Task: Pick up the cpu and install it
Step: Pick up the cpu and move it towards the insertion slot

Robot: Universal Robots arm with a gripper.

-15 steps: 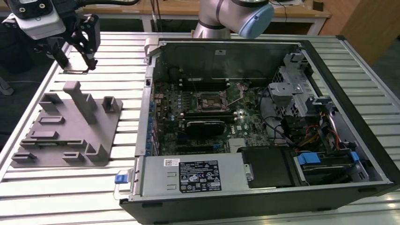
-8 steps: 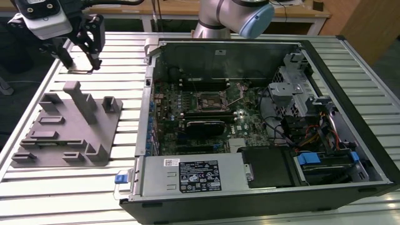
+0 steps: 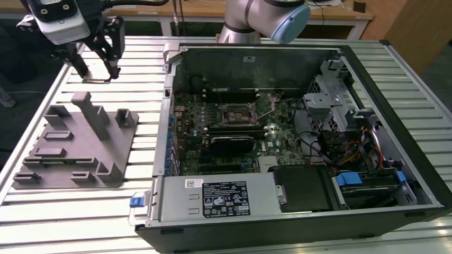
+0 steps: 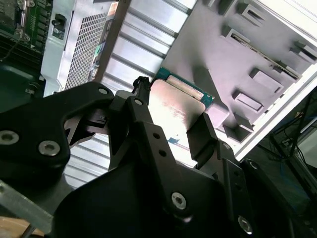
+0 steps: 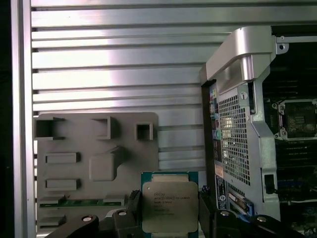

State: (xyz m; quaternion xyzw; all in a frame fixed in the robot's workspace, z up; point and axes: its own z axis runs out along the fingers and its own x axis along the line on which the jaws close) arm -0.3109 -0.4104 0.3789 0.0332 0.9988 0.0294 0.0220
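exterior view: the gripper (image 3: 97,74) hangs over the far corner of the slatted table (image 3: 71,211), at the exterior view's left. its fingers (image 3: 111,63) are drawn in on the cpu (image 3: 97,80), which shows as a thin flat plate held level between the tips. nearer the camera on the same side lies a grey fixture block (image 3: 78,148) with raised posts and slots, apart from the gripper. the open computer case (image 3: 282,233) lies on its side to the exterior view's right. the black-framed socket (image 3: 238,114) sits in the middle of its board, well apart from the cpu. the arm (image 3: 265,18) rises behind the case.

second wrist view: the two black fingers (image 4: 143,119) of the gripper (image 4: 172,113) clamp the cpu (image 4: 176,101) from opposite edges. its silvery top catches the light and a green edge shows at its far side. beyond it are the grey fixture block (image 4: 233,64), the slatted table (image 4: 143,34) and the perforated wall of the computer case (image 4: 84,44).

first wrist view: the cpu (image 5: 170,198) sits flat with its metal top up and a green rim around it. the fingers (image 5: 132,208) of the gripper (image 5: 169,212) press on two opposite sides. past it lie the grey fixture block (image 5: 94,163) and the slatted table (image 5: 119,64). the computer case (image 5: 237,124) stands beside them, with the socket (image 5: 299,119) showing inside it.
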